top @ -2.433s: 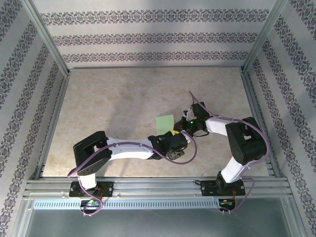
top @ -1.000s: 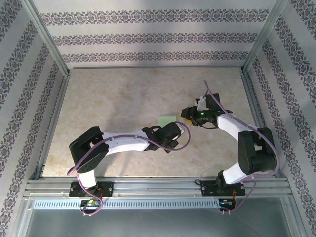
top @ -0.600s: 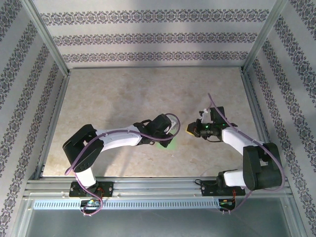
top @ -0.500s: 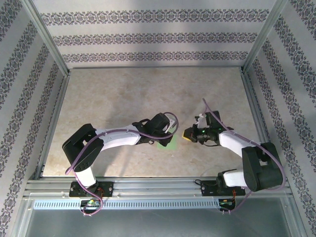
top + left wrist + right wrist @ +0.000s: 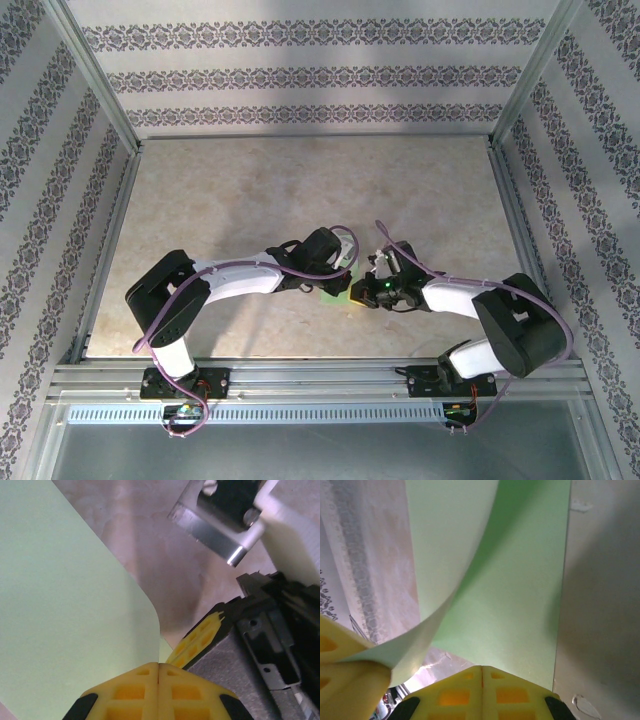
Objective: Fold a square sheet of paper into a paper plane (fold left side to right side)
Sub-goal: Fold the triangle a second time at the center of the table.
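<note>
Paper [image 5: 520,590] curls up, its corner pinched by the left jaws.

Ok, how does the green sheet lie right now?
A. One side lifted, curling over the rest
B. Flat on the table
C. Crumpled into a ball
A: the right wrist view shows the square sheet of paper with one flap raised and curved, pinched by the left gripper.
</note>
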